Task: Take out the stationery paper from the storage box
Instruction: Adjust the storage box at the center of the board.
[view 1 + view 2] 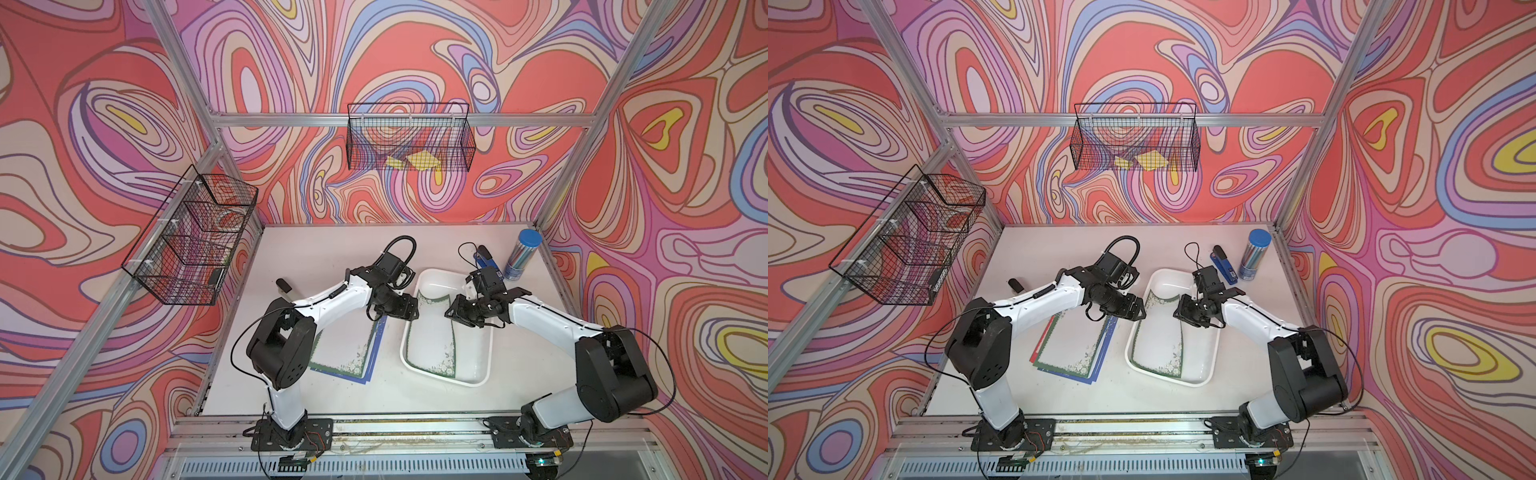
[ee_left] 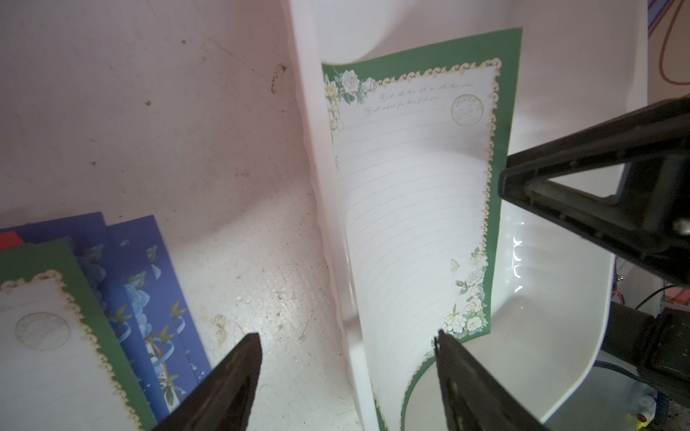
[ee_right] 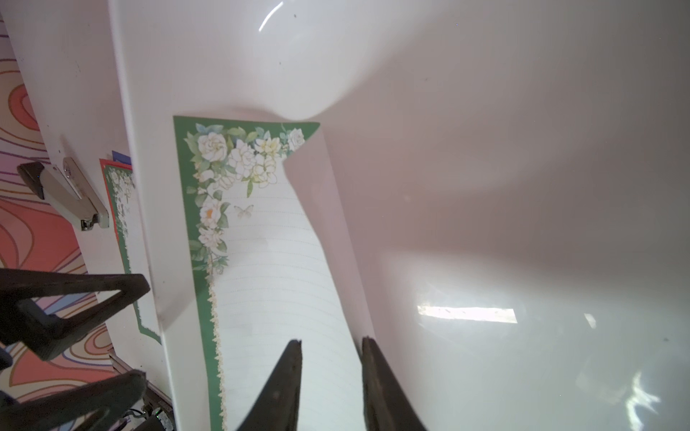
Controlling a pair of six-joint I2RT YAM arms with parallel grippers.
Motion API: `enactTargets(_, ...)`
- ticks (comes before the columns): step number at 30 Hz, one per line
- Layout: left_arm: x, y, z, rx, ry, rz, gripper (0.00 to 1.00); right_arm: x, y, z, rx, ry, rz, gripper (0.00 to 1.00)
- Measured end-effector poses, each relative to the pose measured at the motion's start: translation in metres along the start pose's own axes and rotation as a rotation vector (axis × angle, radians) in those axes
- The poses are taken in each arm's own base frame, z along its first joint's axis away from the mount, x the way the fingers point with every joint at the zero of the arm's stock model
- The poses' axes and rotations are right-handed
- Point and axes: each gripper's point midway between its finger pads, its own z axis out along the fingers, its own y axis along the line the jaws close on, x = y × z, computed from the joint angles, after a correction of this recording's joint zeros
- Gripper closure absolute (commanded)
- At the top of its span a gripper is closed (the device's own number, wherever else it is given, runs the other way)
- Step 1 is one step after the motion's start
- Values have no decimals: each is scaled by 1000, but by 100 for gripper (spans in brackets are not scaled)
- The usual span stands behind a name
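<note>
One green-bordered sheet of stationery paper [image 1: 432, 340] is visible in the storage box [image 1: 471, 353], its right long edge curled up off the floor. Other sheets sit in a stack [image 1: 345, 353] on the tabletop [image 1: 332, 257], just left of the box.

Right hand [image 3: 330, 341]: jaws apart, straddling the curled edge, no pinch visible yet. Left hand [image 2: 349, 336]: released and empty, over the box's left rim.

My take on the step:
- Clamp on the lifted edge only, tips off the box floor.
- Lift slowly so the floppy sheet clears the left rim.
- If the box drags, pin its rim with the left hand.
</note>
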Motion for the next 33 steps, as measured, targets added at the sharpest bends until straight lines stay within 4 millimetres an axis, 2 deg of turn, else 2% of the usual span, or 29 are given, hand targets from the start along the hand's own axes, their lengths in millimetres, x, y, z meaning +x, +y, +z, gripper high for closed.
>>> enactTargets(8,3,2,7,-2,21,-7,23,10,-3,7,-5,56,-62,73)
enactTargets(18,3,1,11,-1,31,-4,23,29,-26,26,40,134,-65,70)
enactTargets(25,3,1,11,-2,33,-5,23,29,-32,32,40,127,-61,81)
enactTargets(30,4,1,11,-3,35,-6,23,25,-31,33,31,109,-57,100)
enactTargets(33,4,2,11,-4,35,-5,23,24,-32,32,37,99,-60,100)
